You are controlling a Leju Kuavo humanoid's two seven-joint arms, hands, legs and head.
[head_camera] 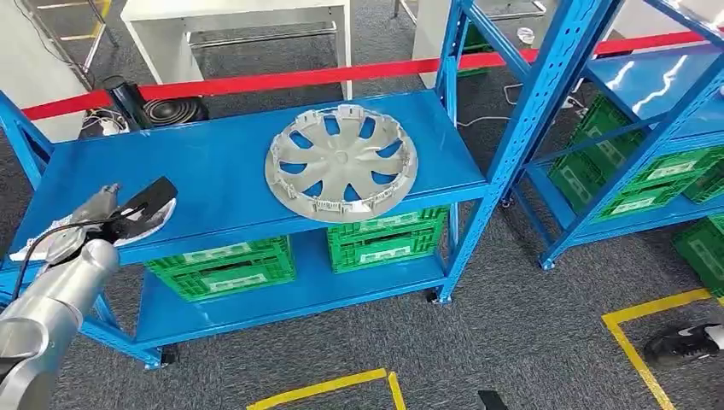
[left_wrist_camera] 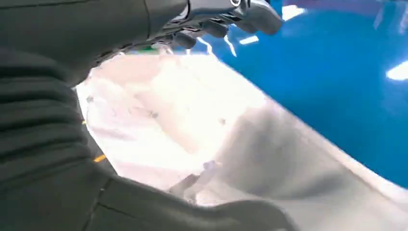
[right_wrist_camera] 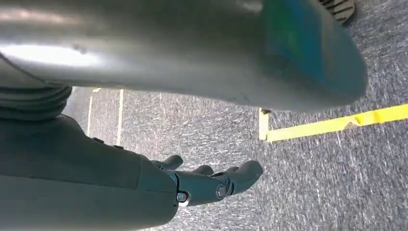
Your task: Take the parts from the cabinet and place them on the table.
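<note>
Two shelving racks fill the head view: the big blue rack [head_camera: 256,162] across the left and centre, a second one [head_camera: 649,111] at the upper right. On the big rack's top shelf, centre of the frame, lies a silver wheel cover [head_camera: 342,162], face down and untouched. At the shelf's lower left edge a pale, flat part [head_camera: 145,224] sits under the left hand [head_camera: 128,213], whose dark fingers [left_wrist_camera: 226,19] reach over it with the thumb beneath; it looks like a pinch, though I cannot tell how firm. The right hand [right_wrist_camera: 211,180] hangs over grey carpet, fingers loosely spread and holding nothing.

Risk, as I judge it: the pale part overhangs the shelf edge, so a shallow pinch could let it slip to the floor, or dragging it could catch the shelf lip. Glare washes out the part's shape in the left wrist view, and the arm hides its near end.
</note>
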